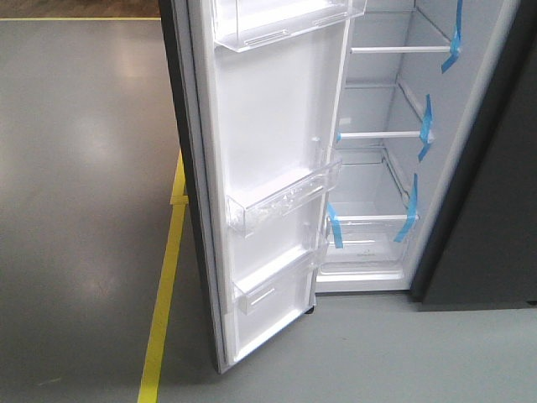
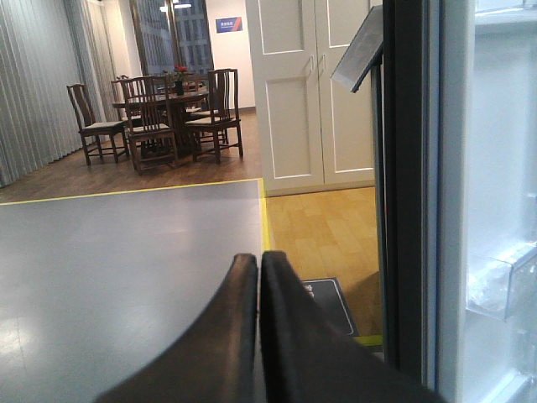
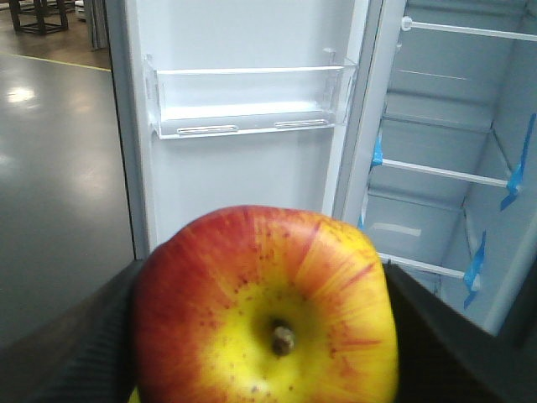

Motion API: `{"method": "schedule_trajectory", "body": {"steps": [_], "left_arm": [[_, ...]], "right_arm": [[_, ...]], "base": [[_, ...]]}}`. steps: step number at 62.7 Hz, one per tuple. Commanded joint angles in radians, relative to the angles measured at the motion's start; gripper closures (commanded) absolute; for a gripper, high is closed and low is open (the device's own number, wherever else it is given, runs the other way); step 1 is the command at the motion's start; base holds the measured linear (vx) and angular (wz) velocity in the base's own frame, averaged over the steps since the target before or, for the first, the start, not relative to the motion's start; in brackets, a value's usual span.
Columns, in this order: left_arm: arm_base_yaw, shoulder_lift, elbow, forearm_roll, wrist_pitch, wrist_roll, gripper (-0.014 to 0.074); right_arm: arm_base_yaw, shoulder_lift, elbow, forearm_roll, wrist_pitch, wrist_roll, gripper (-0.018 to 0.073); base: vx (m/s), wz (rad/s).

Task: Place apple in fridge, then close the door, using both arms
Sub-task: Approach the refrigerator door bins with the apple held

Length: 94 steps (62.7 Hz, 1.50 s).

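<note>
The fridge [image 1: 377, 176] stands open, white inside, with glass shelves and blue tape strips. Its door [image 1: 268, 168] is swung wide to the left, its white lining and clear bins facing me. My right gripper [image 3: 264, 336] is shut on the red and yellow apple [image 3: 268, 311], stem towards the camera, held in front of the door [image 3: 243, 168] and the fridge shelves [image 3: 445, 168]. My left gripper [image 2: 258, 262] is shut and empty, beside the door's dark edge [image 2: 407, 185]. Neither gripper shows in the front view.
Grey floor [image 1: 84, 168] with a yellow line [image 1: 164, 294] lies left of the door. A dark panel [image 1: 495, 210] stands right of the fridge. In the left wrist view, a dining table with chairs [image 2: 159, 109] and white doors [image 2: 310, 84] stand far off.
</note>
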Motion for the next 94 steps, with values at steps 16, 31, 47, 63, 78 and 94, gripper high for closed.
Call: {"method": "schedule_trajectory", "body": {"steps": [16, 31, 47, 63, 78, 94], "left_arm": [[-0.002, -0.017, 0.021, -0.003, -0.075, -0.002, 0.0603], [-0.002, -0.017, 0.021, -0.003, -0.075, -0.002, 0.0603], [-0.002, -0.017, 0.021, -0.003, -0.075, -0.002, 0.0603], [-0.002, -0.017, 0.021, -0.003, -0.075, -0.002, 0.0603], [-0.002, -0.017, 0.021, -0.003, -0.075, -0.002, 0.0603], [-0.002, -0.017, 0.021, -0.003, -0.075, -0.002, 0.0603]], "right_arm": [[-0.002, -0.001, -0.024, 0.029, -0.074, -0.007, 0.0566], [-0.002, -0.001, -0.024, 0.029, -0.074, -0.007, 0.0566], [-0.002, -0.001, -0.024, 0.029, -0.074, -0.007, 0.0566], [-0.002, -0.001, -0.024, 0.029, -0.074, -0.007, 0.0566], [-0.002, -0.001, -0.024, 0.029, -0.074, -0.007, 0.0566], [-0.002, -0.001, -0.024, 0.029, -0.074, -0.007, 0.0566]], "base": [[0.17, 0.00], [0.15, 0.02], [0.12, 0.01], [0.10, -0.01], [0.08, -0.01], [0.08, 0.00]]}}
